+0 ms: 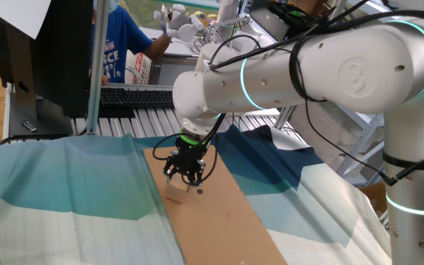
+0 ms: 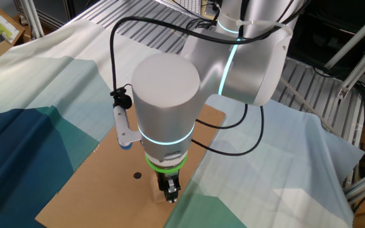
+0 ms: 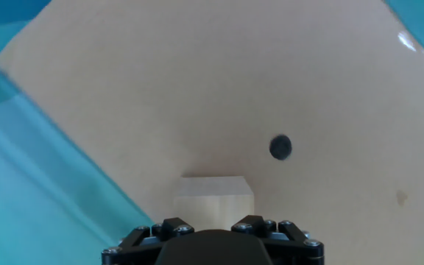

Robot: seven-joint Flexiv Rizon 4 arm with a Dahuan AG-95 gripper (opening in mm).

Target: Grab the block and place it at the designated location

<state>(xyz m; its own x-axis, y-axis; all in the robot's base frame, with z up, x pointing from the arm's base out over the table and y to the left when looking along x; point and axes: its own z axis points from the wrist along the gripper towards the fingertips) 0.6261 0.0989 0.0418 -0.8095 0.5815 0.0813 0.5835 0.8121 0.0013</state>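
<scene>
Brown cardboard sheet lies flat on a cloth in teal, navy and pale blocks, draped over the table. Behind the cloth, a slatted metal surface with a black keyboard on it; a dark monitor at 10 o'clock of the one fixed view, a person in a blue shirt behind it, clutter on a far bench. In the other fixed view, metal slats and frame rails ring the cloth.

White arm reaches in, gripper pointing straight down over the cardboard. The block – pale wood cube – sits on the cardboard right under the fingertips. In the hand view the block sits at 6 o'clock, touching the black gripper body's edge; fingers themselves show at the bottom edge there, either side of the block. Jaws partly closed around the cube – whether they actually clamp it, cannot tell.

The designated location, a small black dot, is at 1 o'clock from the block in the hand view, near but apart. In the other fixed view the dot is at 9 o'clock of the gripper.
</scene>
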